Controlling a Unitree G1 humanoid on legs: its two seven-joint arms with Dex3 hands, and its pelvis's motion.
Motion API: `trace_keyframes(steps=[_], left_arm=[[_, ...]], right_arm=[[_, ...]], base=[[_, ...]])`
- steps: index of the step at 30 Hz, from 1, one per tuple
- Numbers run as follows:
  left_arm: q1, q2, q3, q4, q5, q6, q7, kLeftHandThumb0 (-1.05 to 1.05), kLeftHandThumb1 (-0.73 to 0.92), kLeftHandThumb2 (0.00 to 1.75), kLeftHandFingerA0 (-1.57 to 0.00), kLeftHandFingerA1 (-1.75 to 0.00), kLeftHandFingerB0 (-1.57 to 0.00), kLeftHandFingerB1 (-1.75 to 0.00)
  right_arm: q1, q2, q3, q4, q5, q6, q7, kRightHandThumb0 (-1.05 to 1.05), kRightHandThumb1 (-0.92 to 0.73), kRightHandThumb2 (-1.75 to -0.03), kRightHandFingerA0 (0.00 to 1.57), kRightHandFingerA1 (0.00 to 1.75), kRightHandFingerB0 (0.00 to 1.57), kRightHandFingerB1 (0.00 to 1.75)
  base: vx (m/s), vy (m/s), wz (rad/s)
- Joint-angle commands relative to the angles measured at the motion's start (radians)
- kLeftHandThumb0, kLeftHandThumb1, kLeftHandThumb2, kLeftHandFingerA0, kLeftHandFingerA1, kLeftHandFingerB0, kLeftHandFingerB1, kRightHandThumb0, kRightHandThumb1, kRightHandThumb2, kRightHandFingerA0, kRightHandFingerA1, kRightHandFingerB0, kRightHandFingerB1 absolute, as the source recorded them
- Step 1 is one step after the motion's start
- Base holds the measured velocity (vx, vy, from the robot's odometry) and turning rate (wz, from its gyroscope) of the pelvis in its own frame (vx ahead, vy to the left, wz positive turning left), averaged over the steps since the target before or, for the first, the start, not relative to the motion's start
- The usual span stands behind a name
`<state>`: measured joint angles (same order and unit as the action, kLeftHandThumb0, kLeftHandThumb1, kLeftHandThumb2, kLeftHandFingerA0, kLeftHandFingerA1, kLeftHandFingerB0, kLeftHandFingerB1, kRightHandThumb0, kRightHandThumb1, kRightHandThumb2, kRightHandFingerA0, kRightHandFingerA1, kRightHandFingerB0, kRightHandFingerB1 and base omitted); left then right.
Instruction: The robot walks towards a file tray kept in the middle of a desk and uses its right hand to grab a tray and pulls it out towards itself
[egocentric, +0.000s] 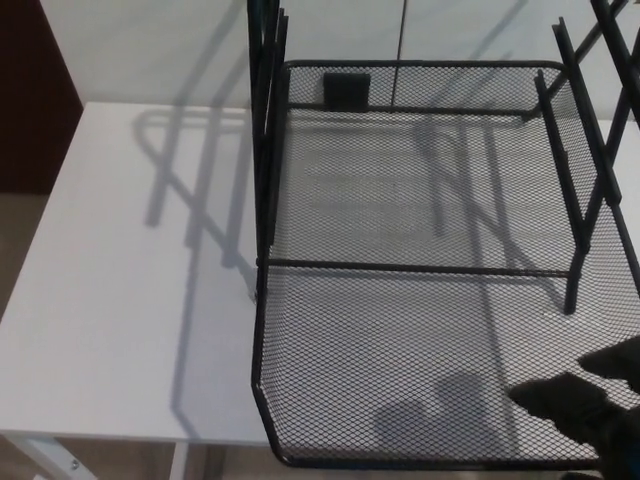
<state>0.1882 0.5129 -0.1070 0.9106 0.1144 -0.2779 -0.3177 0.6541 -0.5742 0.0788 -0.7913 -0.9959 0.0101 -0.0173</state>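
1. The tray (400, 330) is black wire mesh with a thin rim, and its near corners are rounded.
2. It sits in a black rack (268, 130) on a white desk (120, 300), and its front reaches past the near desk edge.
3. The right hand (590, 400) is at the tray's near right corner; it is dark and cut off, so I cannot tell if its fingers are closed.

White wall (150, 50) behind; brown floor (20, 240) left.

Black mesh tray (420, 390) (fine grid pattern), white desk (130, 300), black hand (590, 400)
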Motion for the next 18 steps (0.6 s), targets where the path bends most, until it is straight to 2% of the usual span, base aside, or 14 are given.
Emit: trace_keyframes(steps=[1, 2, 3, 4, 5, 6, 7, 8, 9, 13, 14, 16, 17, 18], left_arm=[[-0.037, 0.064, -0.011, -0.013, 0.041, -0.005, -0.037, -0.35, 0.53, 0.56, -0.62, -0.43, -0.56, -0.49], [-0.044, 0.062, -0.011, 0.003, 0.042, -0.008, -0.035, -0.47, 0.45, 0.81, -0.62, -0.58, -0.54, -0.6], [-0.06, 0.057, -0.015, 0.024, 0.048, -0.006, -0.027, -0.48, 0.45, 0.82, -0.62, -0.58, -0.54, -0.6], [-0.068, 0.056, -0.017, 0.025, 0.05, -0.002, -0.024, -0.48, 0.45, 0.82, -0.62, -0.58, -0.54, -0.6], [-0.071, 0.057, -0.017, 0.025, 0.051, -0.011, -0.027, -0.39, 0.52, 0.56, -0.65, -0.43, -0.59, -0.5], [-0.07, 0.058, -0.017, 0.018, 0.051, -0.013, -0.027, -0.39, 0.52, 0.56, -0.65, -0.43, -0.59, -0.5], [-0.082, 0.057, -0.019, 0.009, 0.054, -0.002, -0.027, -0.44, 0.44, 0.81, -0.61, -0.59, -0.52, -0.6], [-0.084, 0.058, -0.021, 0.011, 0.056, -0.006, -0.024, -0.39, 0.52, 0.56, -0.66, -0.43, -0.59, -0.5], [-0.093, 0.056, -0.021, 0.014, 0.056, -0.002, -0.026, -0.45, 0.44, 0.81, -0.61, -0.59, -0.53, -0.6], [-0.108, 0.05, -0.02, 0.007, 0.051, 0.005, -0.035, -0.42, 0.44, 0.81, -0.6, -0.59, -0.51, -0.6], [-0.11, 0.05, -0.023, 0.01, 0.054, 0.002, -0.032, -0.4, 0.49, 0.57, -0.65, -0.45, -0.56, -0.51], [-0.111, 0.051, -0.025, 0.01, 0.056, 0.0, -0.032, -0.44, 0.45, 0.81, -0.61, -0.59, -0.5, -0.6], [-0.11, 0.051, -0.026, 0.0, 0.057, 0.009, -0.032, -0.38, 0.53, 0.56, -0.64, -0.43, -0.56, -0.51], [-0.109, 0.052, -0.026, -0.003, 0.058, 0.009, -0.033, -0.38, 0.53, 0.56, -0.64, -0.43, -0.56, -0.51]], right_arm=[[-0.19, -0.364, -1.609, 0.122, 2.384, 0.031, 1.007, -0.63, -0.62, -0.6, 0.54, 0.48, 0.67, 0.42], [-0.189, -0.364, -1.611, 0.123, 2.386, 0.032, 1.008, -0.63, -0.62, -0.6, 0.54, 0.48, 0.67, 0.42], [-0.196, -0.369, -1.612, 0.127, 2.386, 0.038, 1.009, -0.63, -0.62, -0.6, 0.54, 0.48, 0.67, 0.42], [-0.204, -0.374, -1.609, 0.13, 2.384, 0.04, 1.009, -0.63, -0.62, -0.6, 0.54, 0.48, 0.67, 0.42], [-0.202, -0.375, -1.611, 0.133, 2.385, 0.038, 1.009, -0.63, -0.62, -0.6, 0.54, 0.48, 0.67, 0.42], [-0.2, -0.376, -1.612, 0.134, 2.386, 0.036, 1.009, -0.63, -0.62, -0.6, 0.54, 0.48, 0.67, 0.42], [-0.206, -0.38, -1.61, 0.137, 2.382, 0.034, 1.007, -0.63, -0.62, -0.6, 0.54, 0.48, 0.67, 0.42], [-0.201, -0.381, -1.611, 0.138, 2.384, 0.03, 1.007, -0.63, -0.62, -0.6, 0.54, 0.48, 0.67, 0.42], [-0.199, -0.383, -1.614, 0.141, 2.385, 0.026, 1.006, -0.63, -0.62, -0.6, 0.54, 0.48, 0.67, 0.42], [-0.186, -0.389, -1.632, 0.149, 2.396, 0.019, 1.008, -0.63, -0.62, -0.6, 0.54, 0.48, 0.67, 0.42], [-0.181, -0.389, -1.634, 0.15, 2.399, 0.015, 1.008, -0.63, -0.62, -0.6, 0.54, 0.48, 0.67, 0.42], [-0.173, -0.39, -1.638, 0.152, 2.404, 0.01, 1.01, -0.63, -0.62, -0.6, 0.54, 0.48, 0.67, 0.42], [-0.17, -0.391, -1.644, 0.155, 2.408, 0.009, 1.012, -0.63, -0.62, -0.6, 0.54, 0.48, 0.67, 0.42], [-0.168, -0.391, -1.644, 0.156, 2.409, 0.008, 1.012, -0.63, -0.62, -0.6, 0.54, 0.48, 0.67, 0.42]], base=[[0.0, 0.0, 0.0], [0.0, 0.0, 0.0], [0.0, 0.0, 0.0], [0.0, 0.0, 0.0], [0.0, 0.0, 0.0], [0.0, 0.0, 0.0], [0.0, 0.0, 0.0], [0.0, 0.0, 0.0], [0.0, 0.0, 0.0], [0.0, 0.0, 0.0], [0.0, 0.0, 0.0], [0.0, 0.0, 0.0], [0.0, 0.0, 0.0], [0.0, 0.0, 0.0]])
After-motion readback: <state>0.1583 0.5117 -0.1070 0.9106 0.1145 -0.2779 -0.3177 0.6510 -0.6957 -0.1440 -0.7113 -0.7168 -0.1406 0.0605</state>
